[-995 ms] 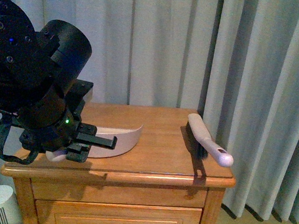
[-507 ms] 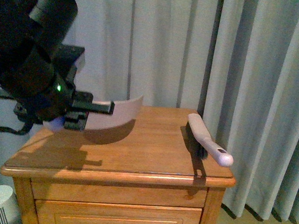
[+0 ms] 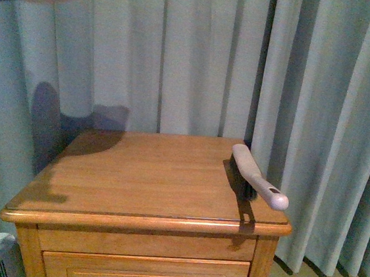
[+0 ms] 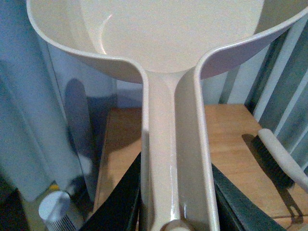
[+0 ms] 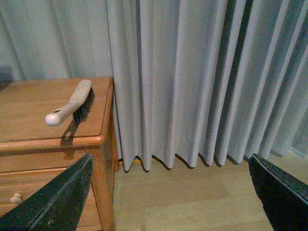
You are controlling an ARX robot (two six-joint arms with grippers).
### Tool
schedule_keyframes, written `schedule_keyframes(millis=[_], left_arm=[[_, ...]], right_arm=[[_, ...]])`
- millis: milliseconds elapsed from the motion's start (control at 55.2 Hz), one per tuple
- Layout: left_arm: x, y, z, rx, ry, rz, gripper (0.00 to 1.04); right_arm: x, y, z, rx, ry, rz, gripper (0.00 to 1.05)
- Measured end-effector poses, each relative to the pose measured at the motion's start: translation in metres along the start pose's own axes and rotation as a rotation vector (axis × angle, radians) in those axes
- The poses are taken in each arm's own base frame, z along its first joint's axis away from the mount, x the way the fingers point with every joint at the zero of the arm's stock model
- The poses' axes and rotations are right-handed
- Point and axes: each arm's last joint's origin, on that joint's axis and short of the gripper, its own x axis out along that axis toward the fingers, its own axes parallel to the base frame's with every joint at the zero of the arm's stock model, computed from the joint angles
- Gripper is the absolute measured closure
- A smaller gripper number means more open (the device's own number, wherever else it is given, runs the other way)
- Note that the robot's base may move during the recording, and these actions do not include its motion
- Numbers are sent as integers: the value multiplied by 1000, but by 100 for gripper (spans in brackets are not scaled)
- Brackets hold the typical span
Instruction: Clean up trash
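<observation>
Pinkish dustpan [image 4: 173, 43] fills left wrist view; front catches its edge

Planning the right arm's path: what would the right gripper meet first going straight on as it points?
The right gripper, open, has nothing close ahead; it would likely meet the curtain near its hem, or the floor below. The brush lies off its line. Depth is unclear.

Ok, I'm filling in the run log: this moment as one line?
left gripper: shut on pale pinkish plastic dustpan, held high | right gripper: open, empty | white-handled brush: on wooden nightstand | trash: not visible
</observation>
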Motion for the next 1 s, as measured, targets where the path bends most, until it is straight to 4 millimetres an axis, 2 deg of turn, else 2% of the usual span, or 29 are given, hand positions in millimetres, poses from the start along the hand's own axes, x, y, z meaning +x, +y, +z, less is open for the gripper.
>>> schedule_keyframes(millis=[235, 579, 670, 851, 959, 995], left_arm=[[-82, 18, -16, -1, -89, 18, 77], [-156, 23, -50, -54, -45, 17, 77], [-163, 23, -54, -65, -54, 15, 77], [-161, 27, -68, -119, -12, 4, 77], [-161, 27, -69, -133, -7, 8, 77], [-161, 27, -69, -137, -10, 9, 77]], right_arm=[[0, 0, 0, 0, 0, 0, 7], [0, 0, 0, 0, 0, 0, 7], [0, 0, 0, 0, 0, 0, 7], [0, 0, 0, 0, 0, 0, 7], [3, 3, -1, -58, 166, -167, 7], [6, 6, 1, -71, 201, -173, 7]])
